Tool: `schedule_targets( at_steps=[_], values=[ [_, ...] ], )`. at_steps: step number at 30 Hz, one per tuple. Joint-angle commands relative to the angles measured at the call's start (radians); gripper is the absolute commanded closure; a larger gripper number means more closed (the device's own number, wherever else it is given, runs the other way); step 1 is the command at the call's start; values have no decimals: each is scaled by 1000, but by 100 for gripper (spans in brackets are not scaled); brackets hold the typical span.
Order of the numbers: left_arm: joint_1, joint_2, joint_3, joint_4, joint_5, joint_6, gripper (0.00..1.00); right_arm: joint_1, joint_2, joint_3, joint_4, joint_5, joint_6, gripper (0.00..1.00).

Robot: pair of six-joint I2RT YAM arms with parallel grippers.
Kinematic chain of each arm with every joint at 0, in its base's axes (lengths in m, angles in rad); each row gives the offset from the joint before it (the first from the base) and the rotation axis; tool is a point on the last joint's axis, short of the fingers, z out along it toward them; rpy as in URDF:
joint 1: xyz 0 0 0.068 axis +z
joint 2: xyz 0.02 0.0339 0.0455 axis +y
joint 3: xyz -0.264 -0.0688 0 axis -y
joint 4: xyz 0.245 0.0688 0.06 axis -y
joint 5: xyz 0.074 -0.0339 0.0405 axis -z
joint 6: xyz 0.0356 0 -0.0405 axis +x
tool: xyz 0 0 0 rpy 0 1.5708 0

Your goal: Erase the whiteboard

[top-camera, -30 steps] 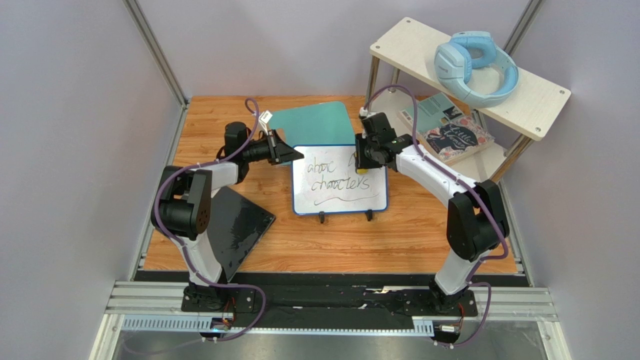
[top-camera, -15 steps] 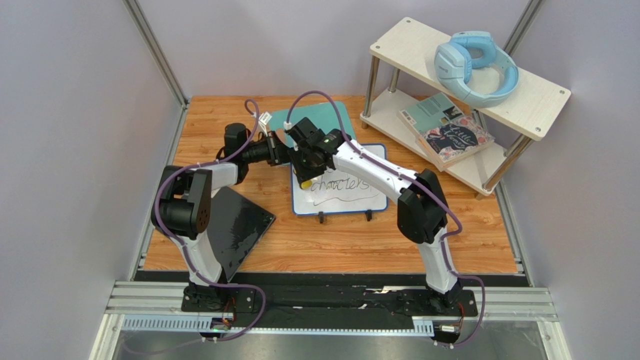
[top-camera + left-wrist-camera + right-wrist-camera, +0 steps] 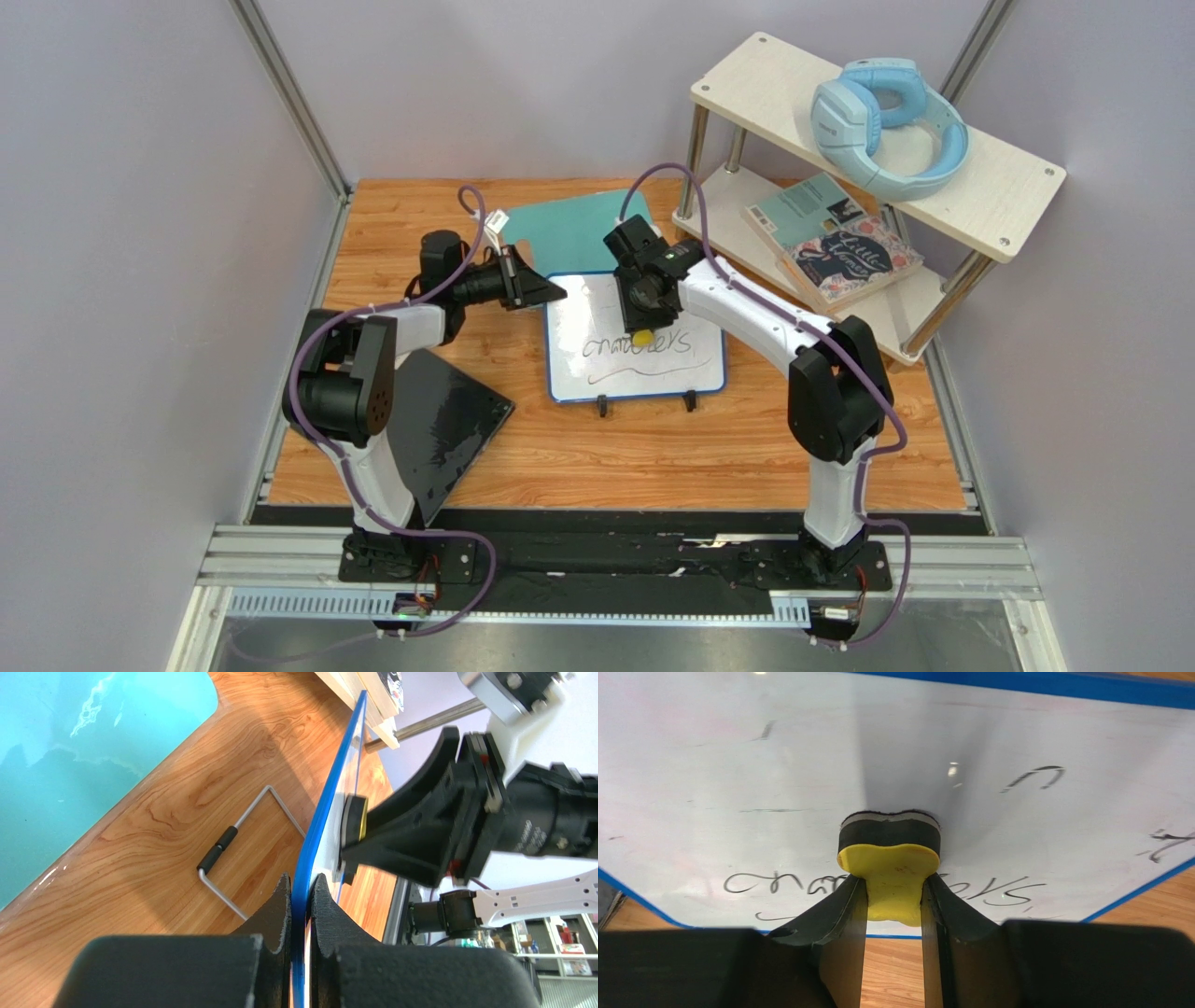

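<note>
1. Left gripper (image 3: 302, 896) clamps the blue frame of the whiteboard (image 3: 673, 371).
2. Right gripper (image 3: 892, 903) pinches a yellow eraser (image 3: 889, 861) against the board just ahead.
3. Board seems light, stiff, slick; grip its frame.

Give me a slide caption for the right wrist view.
Right fingers pinch a yellow eraser, its dark pad against the whiteboard, handwriting on either side.

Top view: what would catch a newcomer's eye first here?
The whiteboard stands mid-table with dark handwriting on it, and the right tool presses a yellow eraser against its face. The left tool pinches its blue frame at the left edge. Pale blue headphones sit on the shelf at far right.
</note>
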Motion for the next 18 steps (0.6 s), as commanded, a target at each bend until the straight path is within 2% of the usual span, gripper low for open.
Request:
schedule_targets(
  at_steps=[1,10,12,14,18],
  values=[
    [-13,1,-13,2,-80,130,100,-44,26,-64,63,155,-46,100],
    [-13,0,-16,5,-77,130,100,128,59,12,145,-3,-135,100],
    [-13,0,-16,5,-77,129,100,176,87,23,129,18,-190,100],
    [-13,1,-16,5,-77,129,100,233,99,2,139,110,-262,100],
    [-13,1,-16,7,-77,127,100,293,104,-72,226,213,-336,100]
  ],
)
